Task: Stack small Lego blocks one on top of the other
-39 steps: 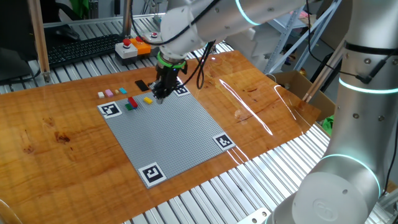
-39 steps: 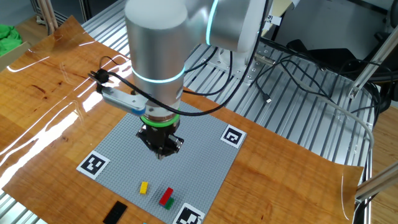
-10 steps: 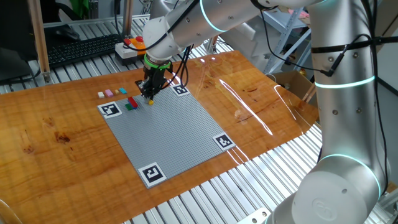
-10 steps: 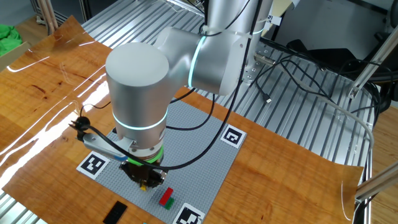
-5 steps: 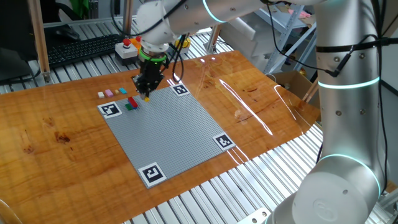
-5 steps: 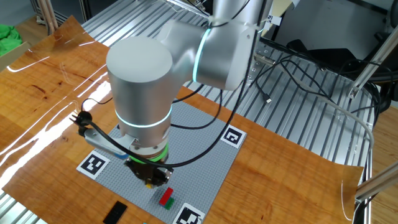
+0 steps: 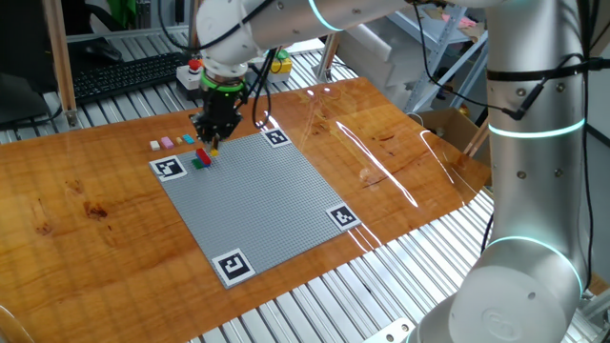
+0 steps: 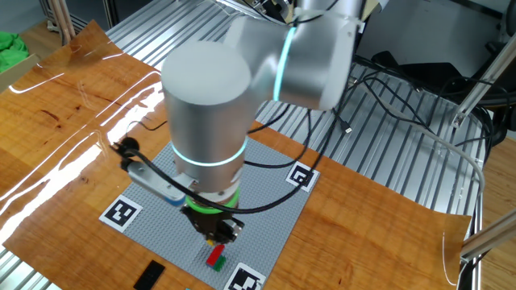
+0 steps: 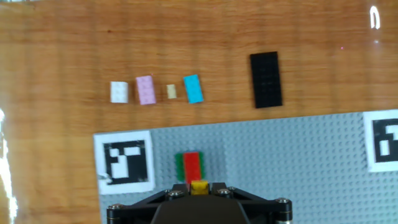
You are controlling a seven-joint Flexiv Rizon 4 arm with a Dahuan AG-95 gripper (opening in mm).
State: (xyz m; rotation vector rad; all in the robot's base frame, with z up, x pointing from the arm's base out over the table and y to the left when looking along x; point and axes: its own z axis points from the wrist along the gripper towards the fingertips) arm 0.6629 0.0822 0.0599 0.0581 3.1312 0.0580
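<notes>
Wooden table (image 7: pixel 86 205) carried a grey baseplate (image 7: pixel 257 200). Gripper (image 9: pixel 199 186) hung just over the red-on-green stack (image 9: pixel 189 166), jaws closed on a yellow brick (image 9: pixel 199 186), apparently lined up to press it on top. Spare bricks (image 9: pixel 155 91) lay off the plate.

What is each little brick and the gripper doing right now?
gripper: shut on the yellow brick, above the baseplate
yellow brick: held, lifted
red brick: stacked on the green brick
green brick: on the grey baseplate
white, pink, tan, blue, black bricks: loose on the table
</notes>
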